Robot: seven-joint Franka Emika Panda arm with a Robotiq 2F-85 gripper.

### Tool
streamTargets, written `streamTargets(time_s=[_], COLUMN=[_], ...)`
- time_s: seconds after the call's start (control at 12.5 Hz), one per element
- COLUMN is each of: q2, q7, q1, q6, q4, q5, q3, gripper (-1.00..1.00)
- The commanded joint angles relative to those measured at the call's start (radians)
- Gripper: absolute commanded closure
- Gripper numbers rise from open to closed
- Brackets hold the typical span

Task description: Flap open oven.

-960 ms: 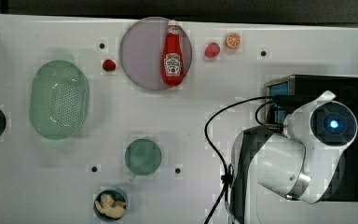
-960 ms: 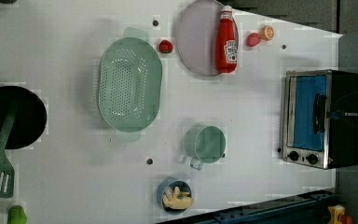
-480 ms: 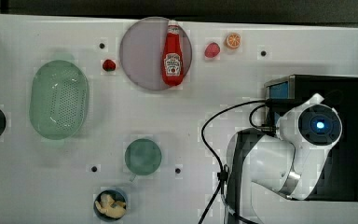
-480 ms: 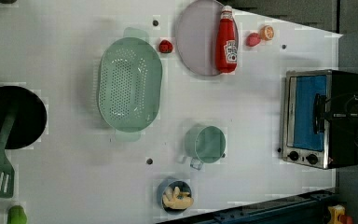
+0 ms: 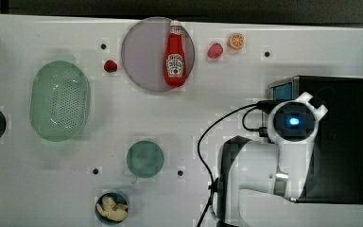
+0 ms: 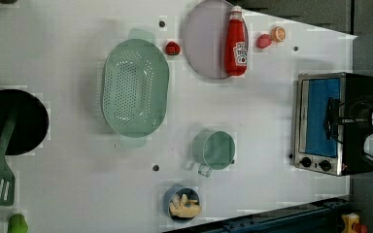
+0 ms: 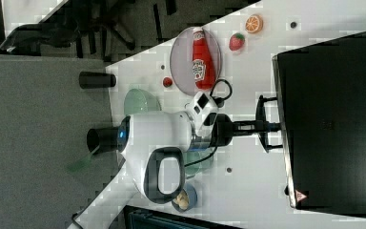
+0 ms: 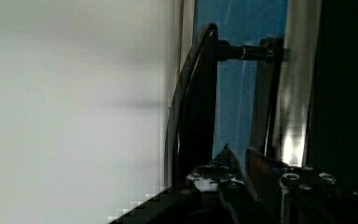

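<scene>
Comparing against a second earlier, found the wrist (image 5: 294, 120) carried toward the top view's left, from above the black top of the oven (image 5: 340, 142) to above its front edge. Saw the same drift in the left view, toward the dark bar handle (image 6: 329, 116). Placed the oven at the top view's right end of the counter (image 5: 217, 94), its glass door (image 6: 323, 114) facing the top view's left, well apart from the other things on the counter. Found the jaws only narrowly parted, as narrow as a second earlier, with nothing seen clamped between them. Made out in the wrist view the tips lying just beside the handle (image 8: 191, 116), on the glass side of the bar, so seemingly tucked into the gap between bar and door (image 8: 235, 70); could not tell whether touching. Saw the door flush in its silver frame, so judged it not yet opened. Judged the approach about done and the jaws set to hook the bar; reckoned a pull outward and downward the step remaining.
</scene>
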Motion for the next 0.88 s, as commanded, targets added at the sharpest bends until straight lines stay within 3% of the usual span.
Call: streamTargets(time_s=[0.08,0.24,0.56,0.88], q2=[0.004,0.011,0.081,0.201], q7=[0.192,0.287,0.556,0.79], q1=[0.084,0.104,0.137,0.167], q6=[0.0,0.001,-0.018,-0.019], q4=[-0.055,-0.08,-0.087,-0.06], q5=[-0.058,-0.117,-0.35,-0.425], q3=[0.047,0.078,0.144,0.189], gripper=[0.65,0.65,0.65,0.65])
